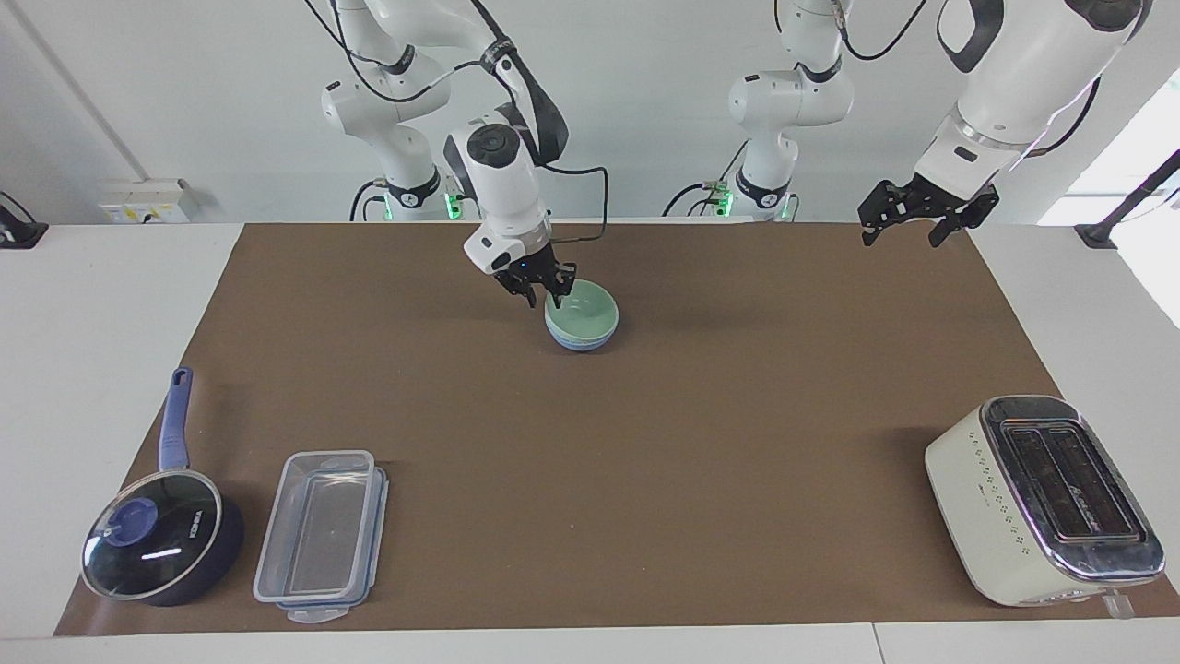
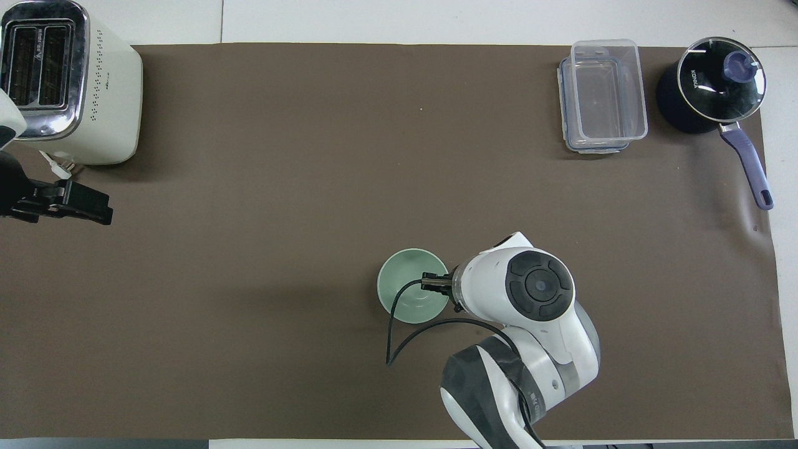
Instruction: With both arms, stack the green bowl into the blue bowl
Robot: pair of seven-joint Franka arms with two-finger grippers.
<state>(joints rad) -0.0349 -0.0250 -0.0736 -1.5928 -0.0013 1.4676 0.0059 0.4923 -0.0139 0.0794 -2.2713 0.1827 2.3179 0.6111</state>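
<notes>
We see the green bowl (image 1: 582,311) nested in the blue bowl (image 1: 581,342) on the counter (image 1: 645,443), so the stacking looks done. Our right hand (image 1: 540,293) hovers at the green rim, fingers apparently spread, likely letting go. Our left hand (image 1: 911,214) waits, spread, over the counter's edge.

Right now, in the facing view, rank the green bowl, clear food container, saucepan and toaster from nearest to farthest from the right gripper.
1. Green bowl: right at the right gripper, nested in the blue bowl.
2. Clear food container: far edge of the mat, toward the right arm's end.
3. Saucepan: beside the container, at the mat's corner.
4. Toaster: toward the left arm's end.
</notes>
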